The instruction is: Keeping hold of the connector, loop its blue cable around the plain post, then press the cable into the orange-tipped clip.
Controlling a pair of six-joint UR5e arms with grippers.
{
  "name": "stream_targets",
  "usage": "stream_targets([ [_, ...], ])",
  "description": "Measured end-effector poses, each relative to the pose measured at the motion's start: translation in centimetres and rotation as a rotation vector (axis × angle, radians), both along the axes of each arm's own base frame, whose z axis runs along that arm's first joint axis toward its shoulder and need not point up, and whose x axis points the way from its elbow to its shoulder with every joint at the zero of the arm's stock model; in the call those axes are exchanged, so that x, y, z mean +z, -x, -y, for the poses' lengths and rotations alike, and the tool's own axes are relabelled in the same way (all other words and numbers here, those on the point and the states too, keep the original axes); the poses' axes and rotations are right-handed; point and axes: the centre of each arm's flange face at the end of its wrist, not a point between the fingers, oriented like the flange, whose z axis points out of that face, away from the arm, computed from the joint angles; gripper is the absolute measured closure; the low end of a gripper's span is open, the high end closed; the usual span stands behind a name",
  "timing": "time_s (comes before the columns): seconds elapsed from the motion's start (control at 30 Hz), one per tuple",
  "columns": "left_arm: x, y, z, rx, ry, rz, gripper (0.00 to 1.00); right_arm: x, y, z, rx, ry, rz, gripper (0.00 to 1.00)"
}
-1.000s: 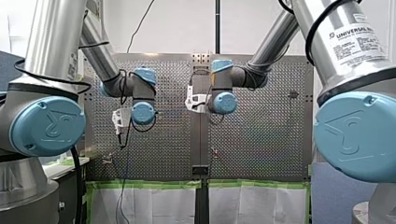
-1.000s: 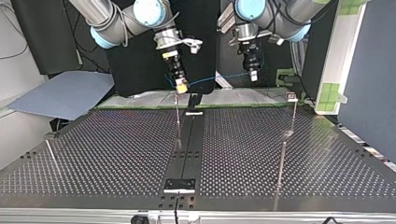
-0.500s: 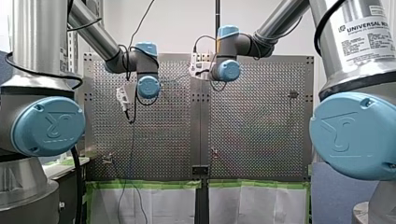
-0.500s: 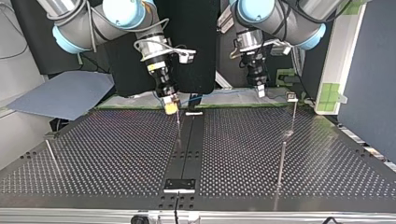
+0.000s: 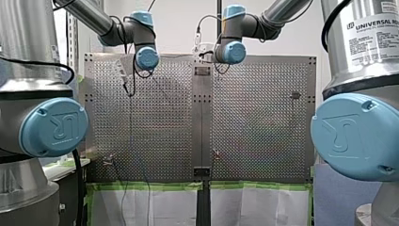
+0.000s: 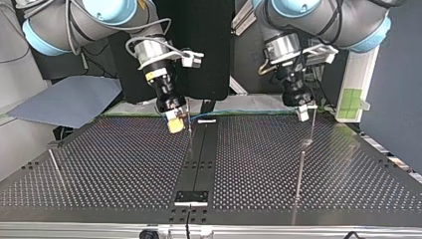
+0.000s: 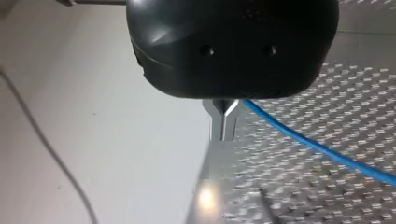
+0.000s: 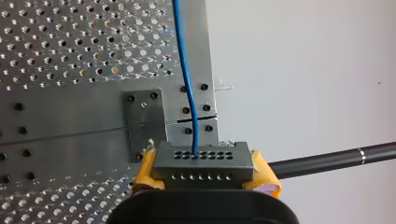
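Connector (image 8: 201,161) sits clamped by its short ends between the yellow pads (image 8: 145,170) of my right gripper (image 6: 174,123). Its pin face is turned to the wrist camera, and the blue cable (image 8: 187,74) leaves its row of holes and runs straight away over the perforated table (image 6: 124,164). Grip makes sense: the task says hold the connector throughout, so this hand is the anchor and the cable end can't slip.

My left gripper (image 7: 223,125) has its metal fingers (image 7: 217,126) pressed together at the tips. The cable comes out right at their root and trails off to one side (looks caught there, can't fully confirm the pinch). Top view backs that: the cable is strung roughly level between both grippers along the table's far edge, high over the surface. That reads as two-handed tensioning so the slack can be steered.

Right gripper hangs just beside a thin post (image 6: 190,137) near the centre strip. Left gripper is just beside another post (image 6: 312,124) at the top view's right. Too small to say which is plain and which is orange-tipped.

Judgement: routing not begun, no loop round any post, nothing in a clip. Next move likely needs the cable carried round the post under tension, else it rides over the top.
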Motion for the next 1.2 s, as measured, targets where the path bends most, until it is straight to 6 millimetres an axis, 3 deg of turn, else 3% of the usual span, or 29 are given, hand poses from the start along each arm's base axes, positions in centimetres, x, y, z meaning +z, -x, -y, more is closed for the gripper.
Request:
stream_targets([
  [0.13,3.3,0.4,-0.9,0.019,-0.005,0.031,1.0,0.5,0.0,0.3,0.008,0.004,0.003,1.0],
  [0.33,6.6,0.5,-1.4,0.031,-0.014,0.046,1.0,1.1,-0.4,1.0,0.05,0.01,0.011,1.0],
  [0.6,7.3,-2.6,-1.6,0.015,-0.083,-0.014,1.0,-0.1,-1.3,2.2,0.102,-0.008,0.003,1.0],
  [0.97,7.1,-7.3,-1.7,-0.027,-0.134,-0.107,1.0,0.4,-2.0,3.6,0.114,-0.023,0.0,1.0],
  [1.2,9.6,-9.2,-3.9,-0.028,-0.115,-0.097,1.0,0.6,-2.1,4.6,0.095,-0.043,-0.009,1.0],
])
